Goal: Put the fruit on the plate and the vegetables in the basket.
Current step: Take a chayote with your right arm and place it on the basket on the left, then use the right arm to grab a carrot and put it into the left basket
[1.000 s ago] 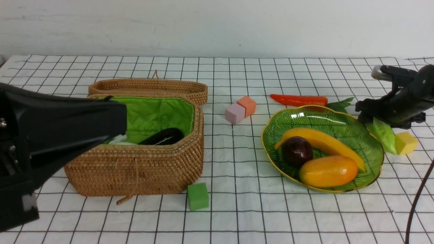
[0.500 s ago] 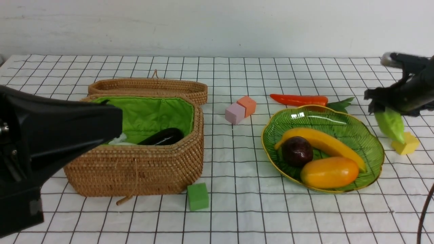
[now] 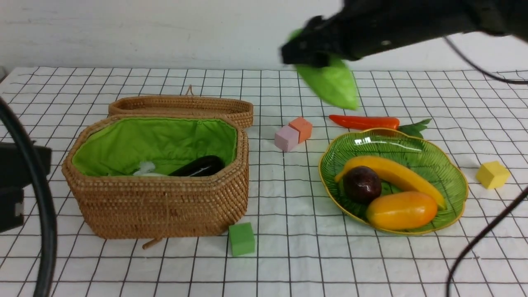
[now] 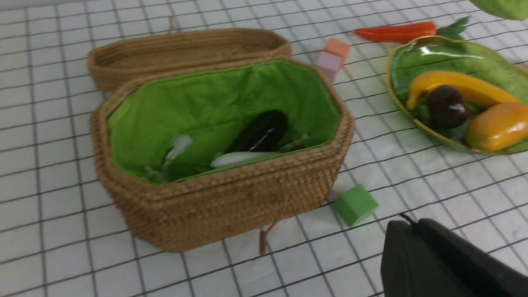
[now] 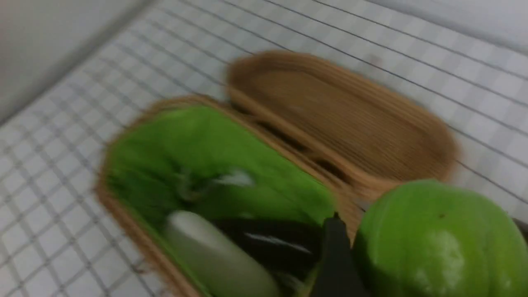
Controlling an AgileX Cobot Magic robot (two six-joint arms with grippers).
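Observation:
My right gripper (image 3: pixel 317 62) hangs high over the cloth between basket and plate, shut on the light green gourd (image 3: pixel 335 86), which fills the jaws in the right wrist view (image 5: pixel 433 243). The open wicker basket (image 3: pixel 165 206) holds the purple eggplant (image 3: pixel 198 166) and the white radish (image 4: pixel 239 159). On the green leaf plate (image 3: pixel 453 165) lie the banana (image 3: pixel 396 173), mangosteen (image 3: pixel 361 184) and mango (image 3: pixel 401 210). The carrot (image 3: pixel 363 122) lies on the cloth behind the plate. My left gripper (image 4: pixel 412 225) is shut and empty, high to the left of the basket.
The basket's lid (image 3: pixel 181 105) lies open behind it. Small cubes sit on the checked cloth: pink (image 3: pixel 286 138) and orange (image 3: pixel 301 128) between basket and plate, green (image 3: pixel 241 238) in front of the basket, yellow (image 3: pixel 492 175) right of the plate. Black cables hang at both edges.
The right gripper closed on the gourd beside the yellow cube, lifted it and carried it up and left past the plate. The left arm drew back toward the left edge.

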